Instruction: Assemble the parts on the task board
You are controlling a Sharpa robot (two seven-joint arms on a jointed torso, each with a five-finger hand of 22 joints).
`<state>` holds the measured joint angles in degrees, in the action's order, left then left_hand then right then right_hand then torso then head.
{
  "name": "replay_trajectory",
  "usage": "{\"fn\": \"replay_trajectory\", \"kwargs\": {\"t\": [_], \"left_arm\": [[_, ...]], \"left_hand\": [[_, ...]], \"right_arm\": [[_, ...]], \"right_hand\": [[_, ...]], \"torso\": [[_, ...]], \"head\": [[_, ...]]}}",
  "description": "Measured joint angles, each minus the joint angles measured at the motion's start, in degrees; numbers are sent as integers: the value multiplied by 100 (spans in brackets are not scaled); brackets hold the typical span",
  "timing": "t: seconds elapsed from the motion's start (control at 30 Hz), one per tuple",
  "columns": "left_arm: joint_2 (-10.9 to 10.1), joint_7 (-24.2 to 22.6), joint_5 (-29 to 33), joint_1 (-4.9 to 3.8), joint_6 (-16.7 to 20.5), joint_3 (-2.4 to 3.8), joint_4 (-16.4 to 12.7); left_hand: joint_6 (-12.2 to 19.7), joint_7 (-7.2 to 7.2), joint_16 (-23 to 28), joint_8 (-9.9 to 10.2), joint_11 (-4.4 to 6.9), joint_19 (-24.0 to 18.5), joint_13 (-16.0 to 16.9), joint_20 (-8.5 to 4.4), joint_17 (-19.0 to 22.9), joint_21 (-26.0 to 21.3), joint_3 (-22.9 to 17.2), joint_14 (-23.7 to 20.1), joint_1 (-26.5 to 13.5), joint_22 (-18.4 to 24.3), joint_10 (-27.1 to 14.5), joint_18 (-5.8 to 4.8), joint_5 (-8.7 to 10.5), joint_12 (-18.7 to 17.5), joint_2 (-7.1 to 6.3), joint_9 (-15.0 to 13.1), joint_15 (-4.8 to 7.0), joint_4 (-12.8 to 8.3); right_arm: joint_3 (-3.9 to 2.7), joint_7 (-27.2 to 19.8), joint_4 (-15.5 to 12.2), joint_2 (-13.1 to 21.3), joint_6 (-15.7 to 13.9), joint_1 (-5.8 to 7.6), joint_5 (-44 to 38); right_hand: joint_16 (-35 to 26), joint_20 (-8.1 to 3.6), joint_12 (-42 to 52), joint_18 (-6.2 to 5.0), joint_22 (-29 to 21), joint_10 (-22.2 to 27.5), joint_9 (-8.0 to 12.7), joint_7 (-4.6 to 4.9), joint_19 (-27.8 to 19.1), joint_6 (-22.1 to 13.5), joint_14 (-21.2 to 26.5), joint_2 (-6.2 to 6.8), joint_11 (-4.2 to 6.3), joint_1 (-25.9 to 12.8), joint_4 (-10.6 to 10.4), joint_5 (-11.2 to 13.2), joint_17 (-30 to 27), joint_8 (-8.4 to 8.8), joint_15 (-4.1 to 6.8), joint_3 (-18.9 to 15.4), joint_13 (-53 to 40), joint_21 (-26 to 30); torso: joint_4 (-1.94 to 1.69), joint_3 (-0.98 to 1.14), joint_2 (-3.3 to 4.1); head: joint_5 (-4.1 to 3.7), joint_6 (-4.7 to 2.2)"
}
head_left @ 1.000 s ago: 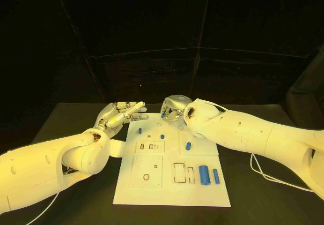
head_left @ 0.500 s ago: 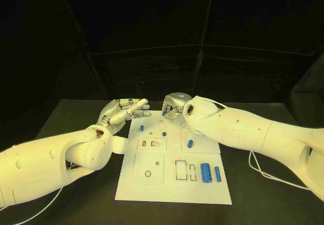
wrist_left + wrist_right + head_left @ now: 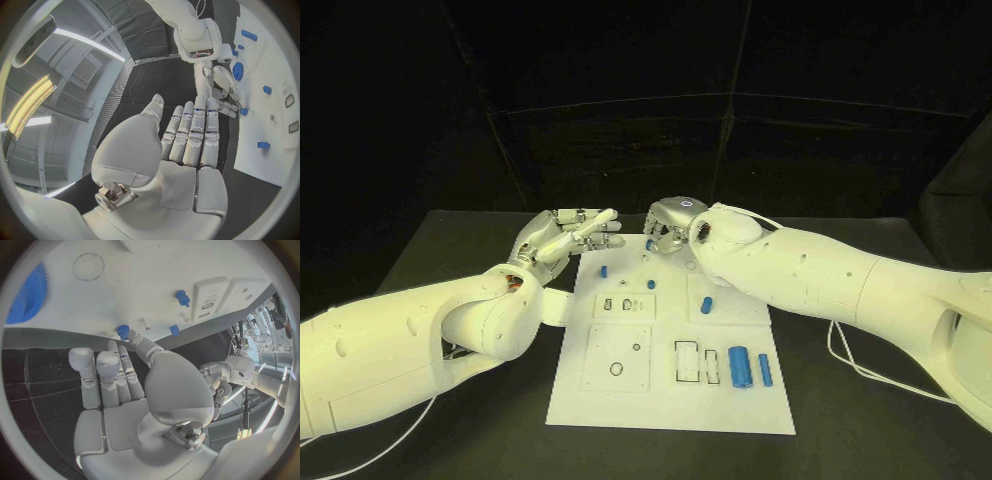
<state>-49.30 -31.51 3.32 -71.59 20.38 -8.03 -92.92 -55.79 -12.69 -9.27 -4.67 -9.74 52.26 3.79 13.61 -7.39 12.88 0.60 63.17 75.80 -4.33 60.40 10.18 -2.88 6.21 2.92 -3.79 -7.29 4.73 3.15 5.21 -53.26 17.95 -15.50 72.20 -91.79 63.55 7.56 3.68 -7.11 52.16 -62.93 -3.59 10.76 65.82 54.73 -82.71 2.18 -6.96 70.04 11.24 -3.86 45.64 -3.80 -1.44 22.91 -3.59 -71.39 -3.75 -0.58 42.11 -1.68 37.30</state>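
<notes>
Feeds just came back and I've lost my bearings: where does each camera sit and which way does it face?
Head view: from the robot's head, down at the task board; both arms enter.
Left wrist view: behind the open left hand, facing the board's far end and the right hand.
Right wrist view: behind the right hand, over the board.
Both wrist views share the small blue part at the right hand's fingers.

A black table filled the lower half of the frame, with a white task board lying flat at its centre.
</notes>
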Motion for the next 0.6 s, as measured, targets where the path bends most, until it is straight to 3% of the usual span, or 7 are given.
{"fn": "replay_trajectory", "kwargs": {"t": [0.17,0.33,0.5,0.6], "left_arm": [[3,11,0,-5,-6,0,2],[-7,18,1,-7,-16,0,7],[-16,27,1,-7,-51,0,26],[-19,33,1,-7,-78,-1,33]], "left_hand": [[0,0,0,0,0,0,0,0,0,0,0,0,0,1,0,0,0,0,0,0,0,0],[0,0,29,0,0,0,-5,0,-5,-23,16,0,0,7,0,0,0,0,0,0,0,-16],[-16,-17,29,0,0,14,-5,14,-13,-23,16,0,-34,6,0,-1,0,0,34,0,0,-16],[-21,-21,29,0,0,21,-5,21,-20,-23,16,0,-34,7,0,-1,0,0,34,0,0,-16]], "right_arm": [[0,0,-27,21,-19,0,11],[0,25,-250,246,-146,0,37],[-2,133,-890,889,-351,0,235],[-3,198,-1272,1325,-387,1,429]], "right_hand": [[-22,20,0,0,-38,61,0,-15,-20,-159,0,89,22,16,-93,24,-60,0,0,-93,0,30],[-22,20,94,0,-36,57,0,-16,-20,-356,0,135,22,45,-196,23,-75,0,0,-197,-12,35],[185,-13,423,0,232,-541,-49,-4,162,-266,-58,155,102,35,-342,-29,201,-42,58,-280,-121,-124],[317,-84,706,-1,405,-1051,-47,-72,299,-253,-116,325,214,-84,-526,-262,363,-43,116,-416,-273,-231]], "torso": [[-1,0,0],[-1,6,-2],[23,12,-9],[47,17,-13]], "head": [[-6,0],[-5,-1],[-26,-43],[-55,-59]]}}
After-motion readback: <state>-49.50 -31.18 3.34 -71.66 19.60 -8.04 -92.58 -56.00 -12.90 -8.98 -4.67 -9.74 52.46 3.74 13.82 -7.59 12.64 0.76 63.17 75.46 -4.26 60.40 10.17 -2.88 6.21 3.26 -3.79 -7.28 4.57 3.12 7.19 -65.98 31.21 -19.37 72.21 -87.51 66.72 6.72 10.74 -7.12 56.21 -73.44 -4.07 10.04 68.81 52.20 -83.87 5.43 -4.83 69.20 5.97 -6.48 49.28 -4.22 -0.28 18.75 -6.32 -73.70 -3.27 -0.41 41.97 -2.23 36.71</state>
